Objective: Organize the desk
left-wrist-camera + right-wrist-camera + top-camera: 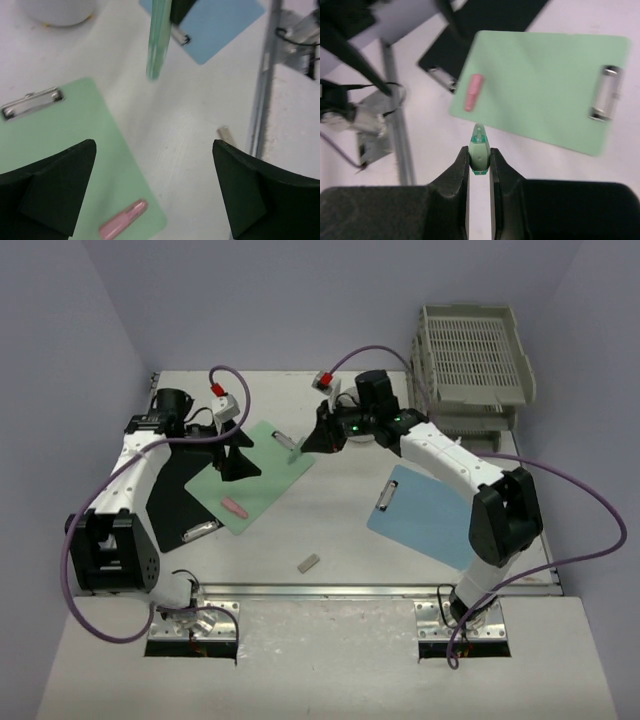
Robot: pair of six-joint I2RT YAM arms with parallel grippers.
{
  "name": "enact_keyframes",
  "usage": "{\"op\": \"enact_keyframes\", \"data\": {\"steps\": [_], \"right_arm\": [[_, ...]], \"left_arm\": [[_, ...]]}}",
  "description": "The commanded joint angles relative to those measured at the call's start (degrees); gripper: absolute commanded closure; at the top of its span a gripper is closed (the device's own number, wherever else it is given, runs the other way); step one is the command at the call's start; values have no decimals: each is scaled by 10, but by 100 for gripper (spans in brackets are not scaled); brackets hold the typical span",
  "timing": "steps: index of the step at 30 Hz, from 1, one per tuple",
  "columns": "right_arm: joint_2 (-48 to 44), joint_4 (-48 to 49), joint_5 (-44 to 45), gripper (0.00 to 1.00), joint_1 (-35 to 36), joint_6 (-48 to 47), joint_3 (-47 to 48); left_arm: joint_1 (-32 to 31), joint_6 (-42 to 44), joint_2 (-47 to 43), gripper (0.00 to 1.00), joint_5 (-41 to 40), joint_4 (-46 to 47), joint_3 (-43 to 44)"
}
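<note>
On the white desk [340,530] my right gripper [306,445] [479,160] is shut on a green marker [479,150] [288,443], held off the surface by the right edge of the green clipboard [255,480] [540,85]. In the left wrist view the marker [159,40] hangs upright and blurred at the top. My left gripper [237,465] [154,190] stands wide open over that clipboard's edge [65,130] with nothing between its fingers. A pink cap-like piece [233,506] [123,219] [474,92] lies on the clipboard.
A blue clipboard [425,515] [220,25] lies at the right and a black clipboard [180,500] under the green one. A small grey piece [309,562] [225,133] sits near the front metal rail [262,90]. Grey stacked paper trays [470,360] stand back right.
</note>
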Motion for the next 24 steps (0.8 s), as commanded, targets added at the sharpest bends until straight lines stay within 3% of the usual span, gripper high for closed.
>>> {"op": "enact_keyframes", "data": {"steps": [1,5,9,13,17,19,24], "right_arm": [[-64,-22,109,100,-80,-79,-49],[-66,1,185,100,-139,-111,-71],[-40,19,235,100,-172,-89,-55],[-9,45,248,100,-178,-55,-39],[24,71,272,100,-178,-46,-21],[43,86,279,100,-178,-46,-8],[67,94,277,100,-178,-25,18]], "left_arm": [[-36,-193,-118,0,-289,261,-36],[-47,-244,-112,0,-307,254,-17],[-46,-368,-127,0,-395,336,-55],[-46,-406,-132,0,-470,342,-65],[-41,-324,-125,0,-474,319,-67],[-37,-268,-124,0,-410,287,-75],[-22,-219,-131,0,-373,265,-103]]}}
